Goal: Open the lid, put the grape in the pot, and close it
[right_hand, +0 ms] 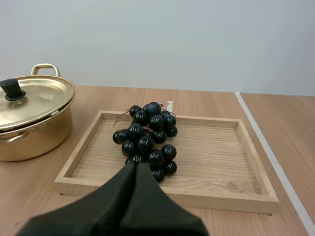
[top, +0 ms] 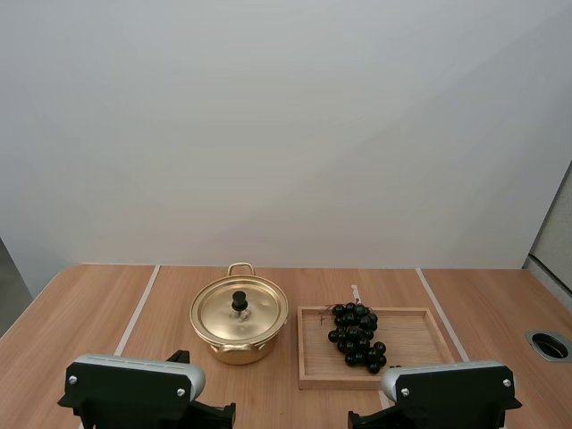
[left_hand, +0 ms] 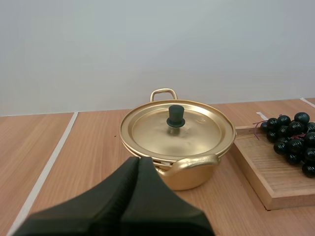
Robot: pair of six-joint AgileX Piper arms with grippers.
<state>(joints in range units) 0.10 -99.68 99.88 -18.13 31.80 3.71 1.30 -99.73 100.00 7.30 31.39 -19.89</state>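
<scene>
Nothing's really kicked off yet, as far as I can tell.

From up high: the gold pot [top: 239, 340] sits left of centre on the table [top: 89, 313] with its lid [top: 255, 313] on. The bunch of grapes [top: 357, 336] lies in the wooden tray [top: 420, 344] just to the pot's right. Both arms are down at the near edge.

Left wrist view: the left gripper [left_hand: 138, 161] has its fingers pressed together on nothing and points at the near side of the pot. The lid sits flat, and nothing is touching its black knob [left_hand: 175, 116].

Right wrist view: same deal. The right gripper [right_hand: 135, 166] is clenched and empty at the tray's near edge, with the grapes just beyond the tips.

So I'd say all three steps are left: lid off, grapes in, lid back on.
</scene>
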